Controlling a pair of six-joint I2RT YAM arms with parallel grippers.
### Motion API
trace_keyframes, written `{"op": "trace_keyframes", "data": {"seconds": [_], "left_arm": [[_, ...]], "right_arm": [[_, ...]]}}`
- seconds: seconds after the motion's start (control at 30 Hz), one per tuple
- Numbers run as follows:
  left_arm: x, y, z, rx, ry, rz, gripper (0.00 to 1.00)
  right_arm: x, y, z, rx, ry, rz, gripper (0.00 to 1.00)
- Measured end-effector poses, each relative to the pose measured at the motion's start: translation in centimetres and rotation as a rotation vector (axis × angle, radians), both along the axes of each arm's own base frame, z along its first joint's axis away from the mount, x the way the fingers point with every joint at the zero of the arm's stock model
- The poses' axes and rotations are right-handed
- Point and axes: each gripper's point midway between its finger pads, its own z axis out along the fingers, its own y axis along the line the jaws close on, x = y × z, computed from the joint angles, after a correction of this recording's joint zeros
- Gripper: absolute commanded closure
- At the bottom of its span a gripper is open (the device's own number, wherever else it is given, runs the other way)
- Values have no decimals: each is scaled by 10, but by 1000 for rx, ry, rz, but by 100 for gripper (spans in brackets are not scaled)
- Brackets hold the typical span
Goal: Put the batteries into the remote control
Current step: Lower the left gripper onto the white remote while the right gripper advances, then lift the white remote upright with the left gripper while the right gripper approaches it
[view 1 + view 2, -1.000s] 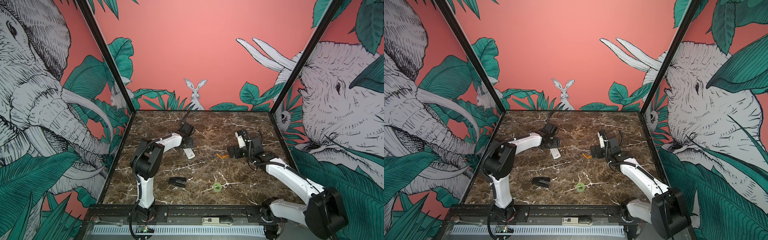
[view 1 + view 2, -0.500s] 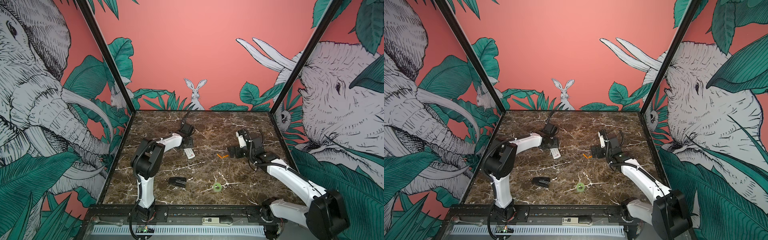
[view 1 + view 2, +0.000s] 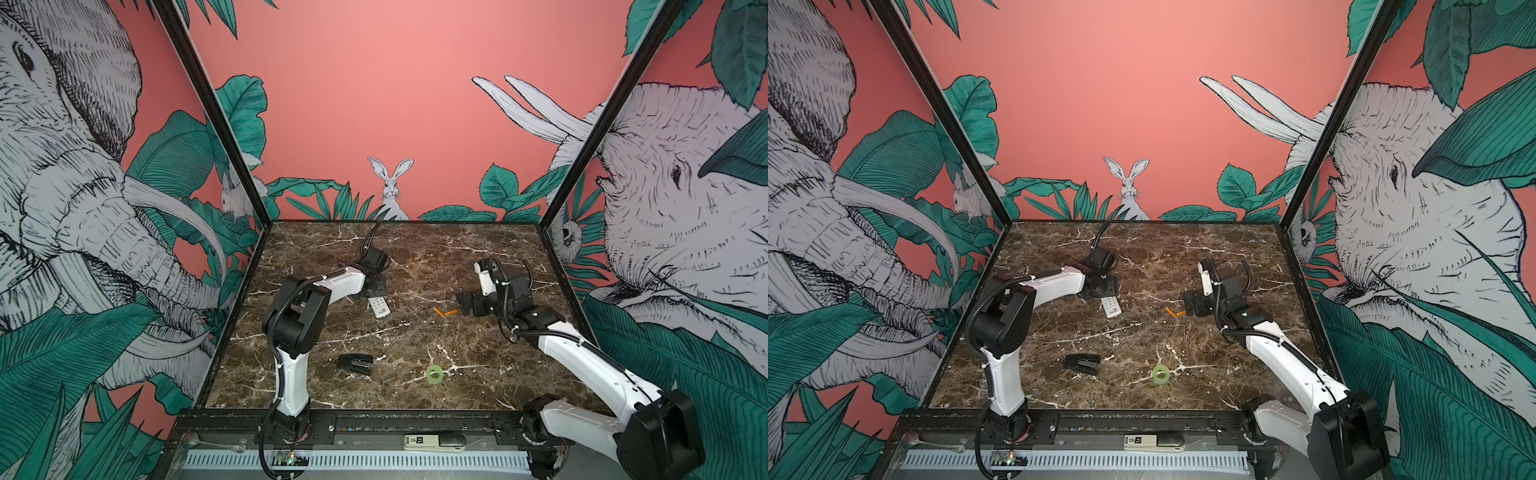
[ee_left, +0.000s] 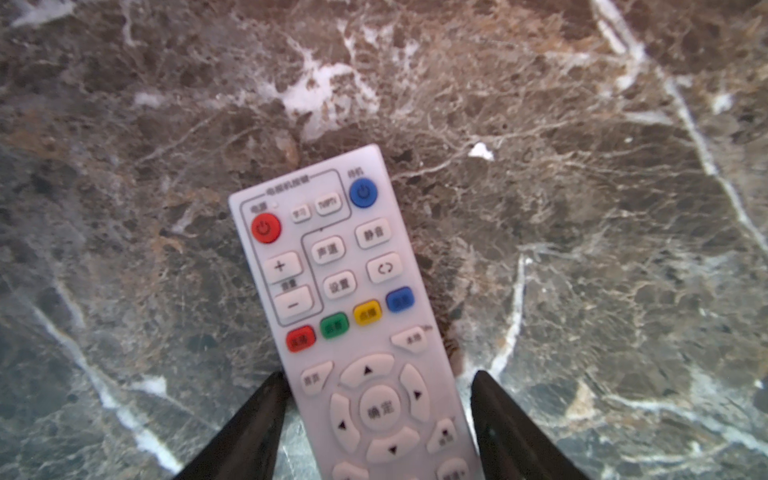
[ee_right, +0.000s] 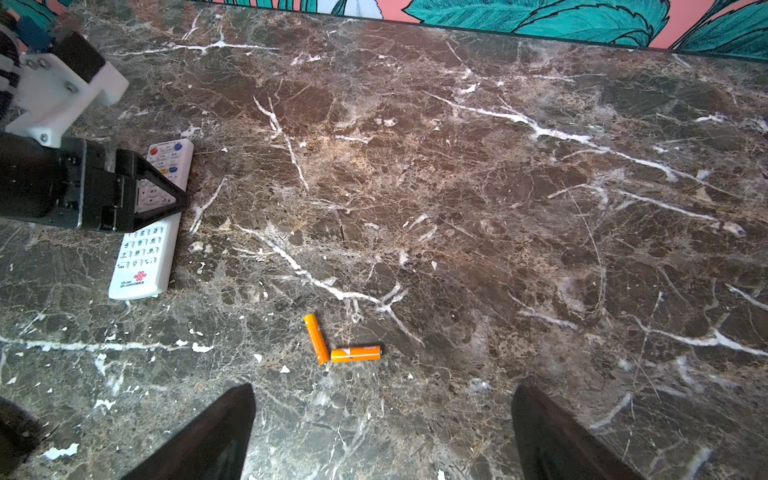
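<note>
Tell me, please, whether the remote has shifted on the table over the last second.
No. In a top view the remote sits just where it was, measured against the stapler and the batteries.

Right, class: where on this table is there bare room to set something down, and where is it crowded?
Bare: the table from the batteries back to the wall, and between stapler and tape ring. Crowded: the middle row, remote control to batteries.

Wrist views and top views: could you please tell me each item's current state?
remote control: face up, flat on table
batteries: loose on table, forming an L
left gripper: jaws open, straddling remote control
right gripper: jaws open, empty
stapler: lying on table
tape ring: lying flat
</note>
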Motion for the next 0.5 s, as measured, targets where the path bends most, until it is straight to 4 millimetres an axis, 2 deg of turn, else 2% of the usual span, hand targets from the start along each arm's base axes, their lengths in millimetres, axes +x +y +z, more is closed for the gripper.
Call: {"op": "trace_keyframes", "data": {"seconds": [0.13, 0.37, 0.5], "left_arm": [[1, 0, 0, -1, -3, 2, 34], [2, 1, -1, -1, -11, 7, 48], [3, 0, -1, -9, -25, 9, 60]], "right_arm": [[0, 0, 0, -1, 2, 0, 2], [0, 0, -1, 0, 3, 0, 3], [0, 0, -1, 0, 4, 1, 3]]}}
